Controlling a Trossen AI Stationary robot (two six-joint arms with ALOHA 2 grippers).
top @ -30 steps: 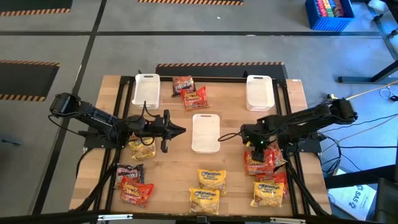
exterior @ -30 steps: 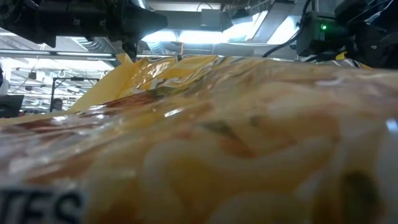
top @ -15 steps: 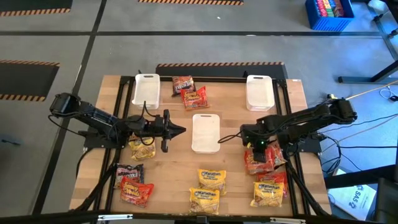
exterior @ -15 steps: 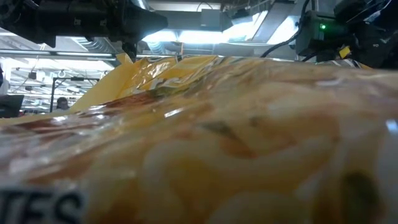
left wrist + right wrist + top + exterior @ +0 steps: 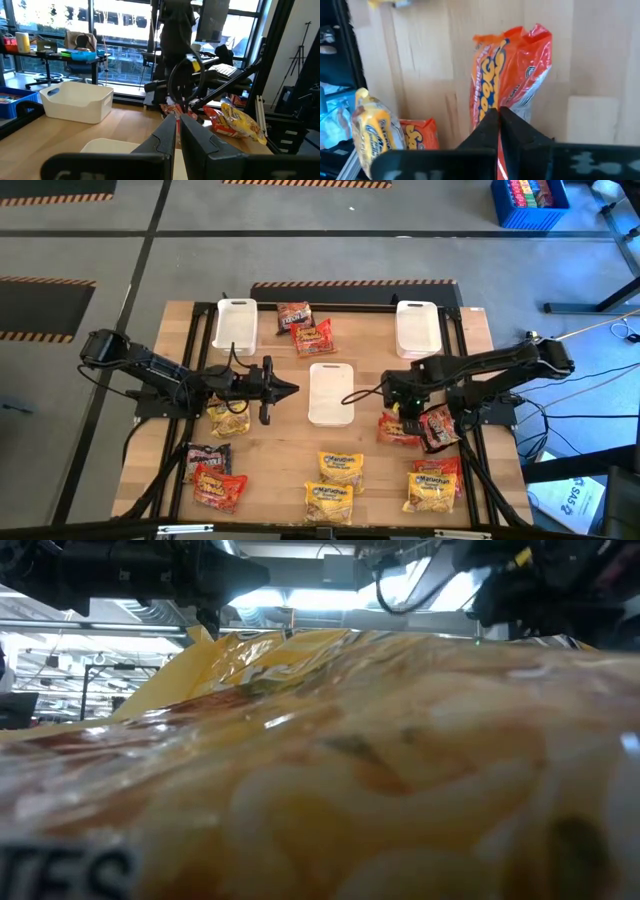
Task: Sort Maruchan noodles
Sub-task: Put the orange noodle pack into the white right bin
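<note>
Maruchan packets lie flat about the wooden table (image 5: 180,330): a dark one (image 5: 293,312) and a red one (image 5: 313,337) at the far side, a yellow one (image 5: 230,420) at the left, several at the near edge (image 5: 340,468). My right gripper (image 5: 398,408) is shut on a red-orange packet (image 5: 397,428) right of the middle white tray (image 5: 331,393). My left gripper (image 5: 292,388) is shut and empty, level, just left of that tray; it also shows in the left wrist view (image 5: 178,125). My right gripper pinches the red-orange packet by one end edge (image 5: 492,106) between its two shut fingers, coming from above and pointing down. The packet extends below the fingers toward the table (image 5: 420,60). Whether its lower end touches the wood, I cannot tell.
White trays stand at the far left (image 5: 236,323) and far right (image 5: 417,328). A dark packet (image 5: 440,428) lies beside the held one, with red (image 5: 440,465) and yellow (image 5: 432,492) packets nearer. A yellow packet (image 5: 320,760) fills the low view.
My right gripper has gone toward the table's left, toward the middle tray, taking the red-orange packet off the pile at the right. A dark packet that lay under it now shows.
</note>
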